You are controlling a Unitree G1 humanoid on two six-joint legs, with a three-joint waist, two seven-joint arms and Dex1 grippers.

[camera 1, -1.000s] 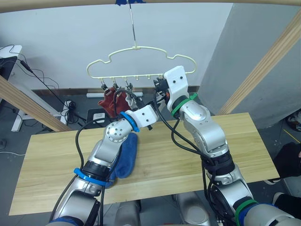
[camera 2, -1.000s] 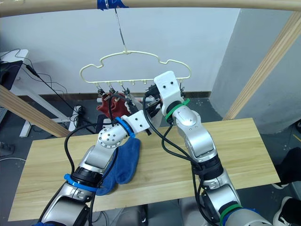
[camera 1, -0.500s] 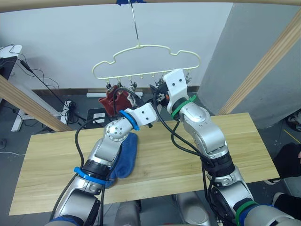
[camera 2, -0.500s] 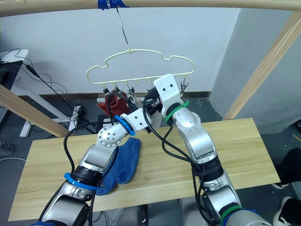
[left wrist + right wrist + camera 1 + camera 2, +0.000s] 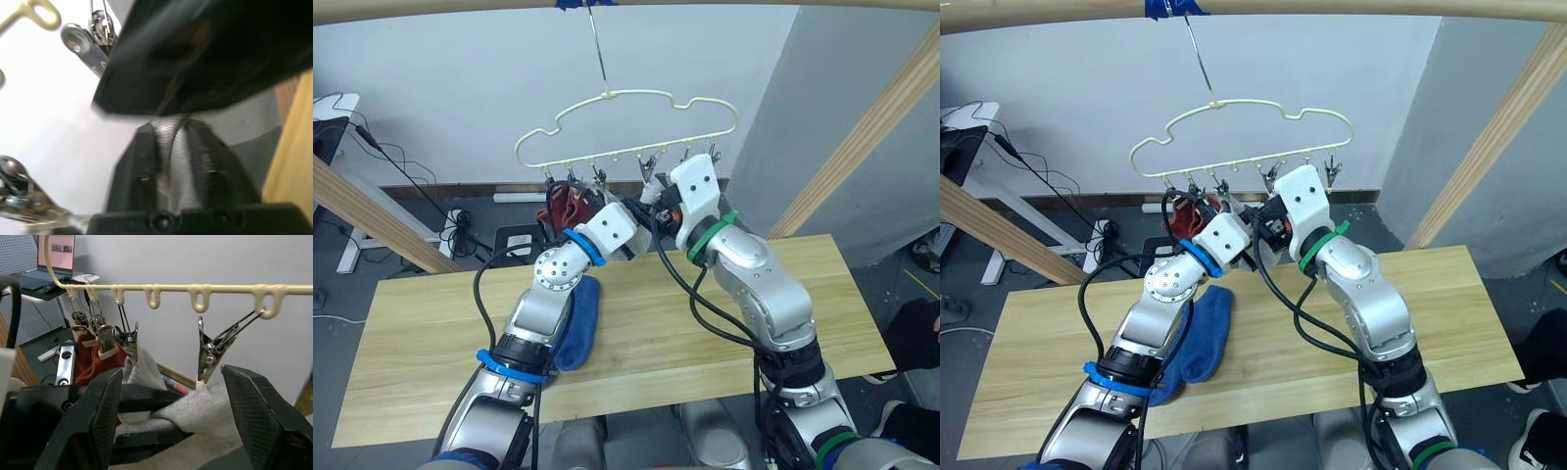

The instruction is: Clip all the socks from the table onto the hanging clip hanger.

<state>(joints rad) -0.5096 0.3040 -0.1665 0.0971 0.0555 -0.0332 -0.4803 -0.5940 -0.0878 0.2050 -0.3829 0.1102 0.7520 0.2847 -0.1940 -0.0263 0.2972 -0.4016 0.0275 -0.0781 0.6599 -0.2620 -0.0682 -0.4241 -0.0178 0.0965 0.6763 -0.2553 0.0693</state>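
Observation:
The pale yellow clip hanger [image 5: 626, 125] hangs from a hook over the table [image 5: 421, 333]. Two rust red socks [image 5: 568, 206] are clipped at its left end. A light grey sock [image 5: 143, 373] hangs from the neighbouring clip [image 5: 128, 339], and another light grey sock [image 5: 208, 399] from the clip [image 5: 209, 351] beside it. My right gripper [image 5: 181, 431] stands open just below these clips. My left gripper [image 5: 173, 152] is open, with grey sock fabric lying between its fingers. Two blue socks lie on the table under my left arm.
Thick wooden frame poles slant at the left [image 5: 372, 225] and right [image 5: 876, 122], and a wooden top bar [image 5: 724, 5] carries the hook. Several hanger clips [image 5: 690, 155] to the right hang free. Cables and a desk [image 5: 342, 127] stand behind on the left.
The hanger has swung to the right. My right gripper has opened off the clip and moved a little sideways. My left gripper's fingers have parted around the grey sock.

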